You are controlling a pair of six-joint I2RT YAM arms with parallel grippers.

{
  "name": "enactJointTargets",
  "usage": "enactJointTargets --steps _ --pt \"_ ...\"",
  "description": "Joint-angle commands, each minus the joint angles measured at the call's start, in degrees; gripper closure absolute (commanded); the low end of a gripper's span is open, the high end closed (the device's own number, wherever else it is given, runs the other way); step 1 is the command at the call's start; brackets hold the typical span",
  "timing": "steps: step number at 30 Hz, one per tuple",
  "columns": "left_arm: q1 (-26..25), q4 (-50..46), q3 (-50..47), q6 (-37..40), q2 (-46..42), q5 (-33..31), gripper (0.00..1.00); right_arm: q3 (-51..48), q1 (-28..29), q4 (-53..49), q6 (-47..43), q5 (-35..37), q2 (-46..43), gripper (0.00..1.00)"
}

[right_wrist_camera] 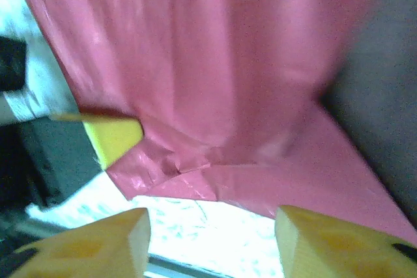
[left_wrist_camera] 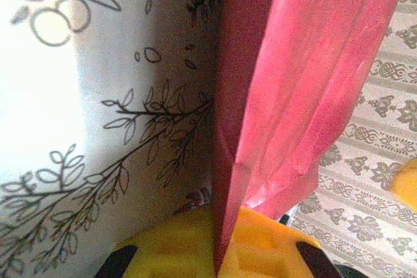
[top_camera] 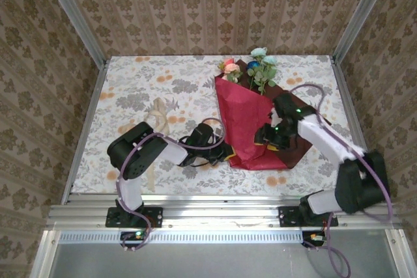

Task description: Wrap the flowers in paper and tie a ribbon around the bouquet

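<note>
- The paper [top_camera: 244, 118] lay folded around the flowers [top_camera: 251, 66], right of middle on the table [top_camera: 130, 89], blooms pointing away.
- The left gripper [left_wrist_camera: 218, 245] pinched its near left edge.
- The right gripper [right_wrist_camera: 210, 219] stood spread at its near right part.

Left end effector [left_wrist_camera: 218, 255] is clamped, yellow fingers [left_wrist_camera: 163, 252] pressed either side of the paper [left_wrist_camera: 306, 83] edge, the red sheet rising in soft folds up the middle, leaf-printed desk [left_wrist_camera: 98, 128] on the left, striped ornamental pattern [left_wrist_camera: 381, 141] on the right.
</note>
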Motion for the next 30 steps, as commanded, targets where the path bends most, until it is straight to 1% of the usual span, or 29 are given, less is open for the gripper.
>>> enactJointTargets --steps 1,3,6,10,13,17,20,25,26,30 --pt "-0.73 -4.08 0.17 0.67 2.19 1.39 1.00 -3.91 -3.75 -10.74 11.73 12.07 -9.82 0.36" --pt "-0.71 -4.01 0.31 0.80 2.37 1.86 1.00 -6.44 -6.66 -13.56 15.06 14.08 -14.48 0.34" --pt "-0.62 -4.49 0.44 1.28 2.42 2.41 1.00 -10.35 -11.78 -13.26 18.53 12.52 -18.21 0.33" --pt "-0.54 -4.86 0.66 1.61 2.59 3.19 1.00 -11.81 -15.95 -11.54 22.32 11.11 -16.76 0.32" --pt "-0.44 -6.96 1.35 2.79 2.09 3.65 1.00 -13.97 -18.31 -9.66 26.41 10.29 -16.39 0.32" --pt "-0.40 -10.81 2.67 4.82 1.09 4.09 1.00 -18.73 -19.38 -6.59 33.22 6.69 -16.08 0.33" --pt "-0.42 -12.43 3.50 5.66 0.92 4.64 1.00 -21.94 -19.55 -4.39 36.19 5.21 -16.67 0.34" --pt "-0.36 -14.56 3.93 6.41 0.84 4.90 1.00 -27.40 -19.74 5.00 42.34 1.28 -16.23 0.41" --pt "-0.32 -15.34 4.12 6.79 0.54 4.88 0.98 -27.84 -19.82 6.26 43.50 1.23 -15.73 0.42" --pt "-0.26 -21.99 5.07 9.67 -2.34 4.81 0.77 -28.60 -20.26 11.36 45.33 0.76 -13.63 0.48"
